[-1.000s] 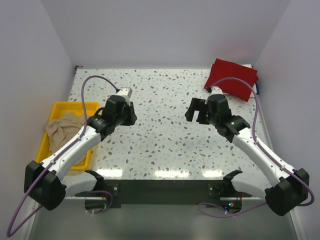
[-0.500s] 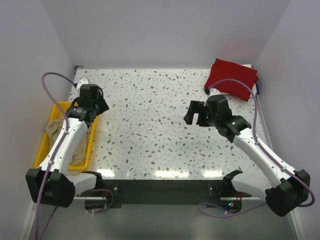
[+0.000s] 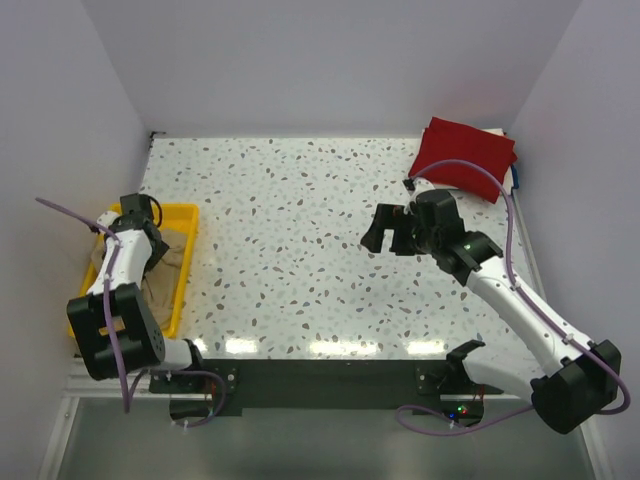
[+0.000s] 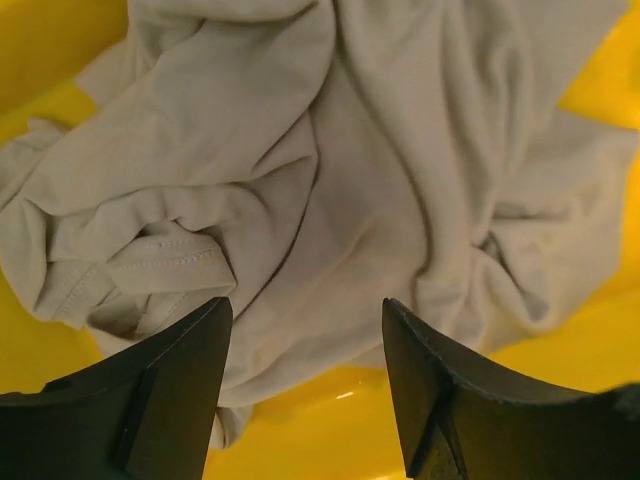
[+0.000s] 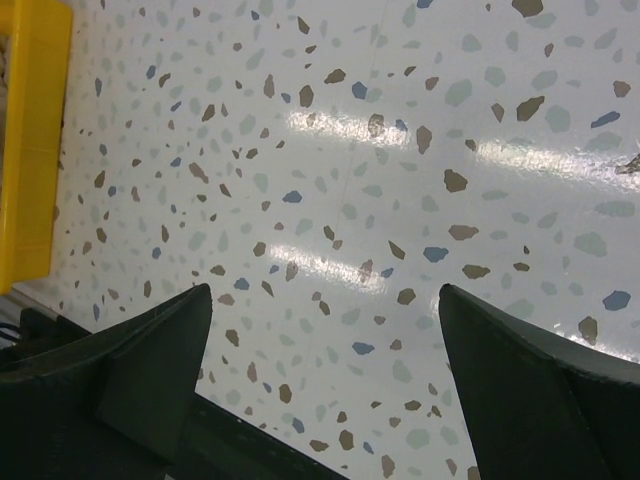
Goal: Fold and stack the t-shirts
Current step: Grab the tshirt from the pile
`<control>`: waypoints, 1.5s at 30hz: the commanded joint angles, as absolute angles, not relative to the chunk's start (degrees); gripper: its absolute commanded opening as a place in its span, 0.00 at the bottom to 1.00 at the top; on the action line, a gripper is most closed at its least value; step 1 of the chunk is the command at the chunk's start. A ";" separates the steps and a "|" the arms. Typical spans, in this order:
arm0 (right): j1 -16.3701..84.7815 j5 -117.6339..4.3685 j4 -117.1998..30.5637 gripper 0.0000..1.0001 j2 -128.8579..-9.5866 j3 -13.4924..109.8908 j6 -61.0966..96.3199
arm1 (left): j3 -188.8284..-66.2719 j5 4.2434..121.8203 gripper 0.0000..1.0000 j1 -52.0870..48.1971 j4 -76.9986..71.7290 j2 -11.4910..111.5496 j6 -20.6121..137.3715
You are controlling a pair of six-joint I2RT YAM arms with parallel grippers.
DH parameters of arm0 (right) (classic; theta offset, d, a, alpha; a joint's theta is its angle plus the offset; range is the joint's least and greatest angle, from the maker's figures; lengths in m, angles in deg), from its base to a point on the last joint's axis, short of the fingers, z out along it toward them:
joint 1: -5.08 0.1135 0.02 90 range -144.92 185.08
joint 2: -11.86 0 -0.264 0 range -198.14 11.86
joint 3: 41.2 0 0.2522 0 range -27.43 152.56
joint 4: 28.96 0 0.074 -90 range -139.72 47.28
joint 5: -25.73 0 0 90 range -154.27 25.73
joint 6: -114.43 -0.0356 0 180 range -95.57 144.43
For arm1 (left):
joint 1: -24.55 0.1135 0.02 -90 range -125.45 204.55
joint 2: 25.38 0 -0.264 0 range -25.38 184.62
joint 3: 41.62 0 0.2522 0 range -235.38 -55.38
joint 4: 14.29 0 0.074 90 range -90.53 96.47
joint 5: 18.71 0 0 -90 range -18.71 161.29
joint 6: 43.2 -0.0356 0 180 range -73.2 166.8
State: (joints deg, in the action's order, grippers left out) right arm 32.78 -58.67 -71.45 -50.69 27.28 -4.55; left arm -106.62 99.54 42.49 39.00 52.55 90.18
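Observation:
A crumpled tan t-shirt (image 4: 330,170) lies in the yellow tray (image 4: 350,430); in the top view the tan t-shirt (image 3: 165,262) fills the tray's middle. My left gripper (image 4: 305,310) hangs open just above the cloth, nothing between its fingers, and it sits over the tray's middle in the top view (image 3: 135,215). A dark red t-shirt (image 3: 465,158) lies folded at the back right corner. My right gripper (image 3: 385,228) stands open over bare speckled table, right of centre, with only tabletop between its jaws (image 5: 325,295).
The yellow tray (image 3: 186,268) sits along the table's left edge, and its rim (image 5: 30,150) shows at the left of the right wrist view. White walls close in on three sides. A blue object (image 3: 517,176) pokes out beside the red shirt.
My left arm has swung from the table's centre-left over to the tray, and its jaws have opened wide. The right gripper has drifted slightly left, still open.

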 commanded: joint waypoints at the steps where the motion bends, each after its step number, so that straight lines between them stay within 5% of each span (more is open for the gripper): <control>1: 32.85 -56.89 -70.32 0.99 -50.90 27.41 -4.75 | -106.18 102.06 0.66 44.32 37.97 56.60 95.66; 7: 32.85 -56.19 -69.62 0.99 -51.16 27.15 -5.02 | -106.01 99.34 0.53 46.17 35.69 65.22 96.99; 15: 32.85 -55.40 -69.70 0.99 -51.51 27.06 -5.02 | -106.09 95.55 0.00 47.58 35.77 61.91 94.44; 30: 32.77 -52.67 -68.39 0.99 -52.92 28.20 -5.54 | -126.97 82.84 0.00 47.41 36.82 35.54 81.34; 45: 32.76 -56.36 -68.30 0.99 -50.28 31.01 -5.90 | -176.45 71.56 0.00 25.00 38.23 51.51 81.78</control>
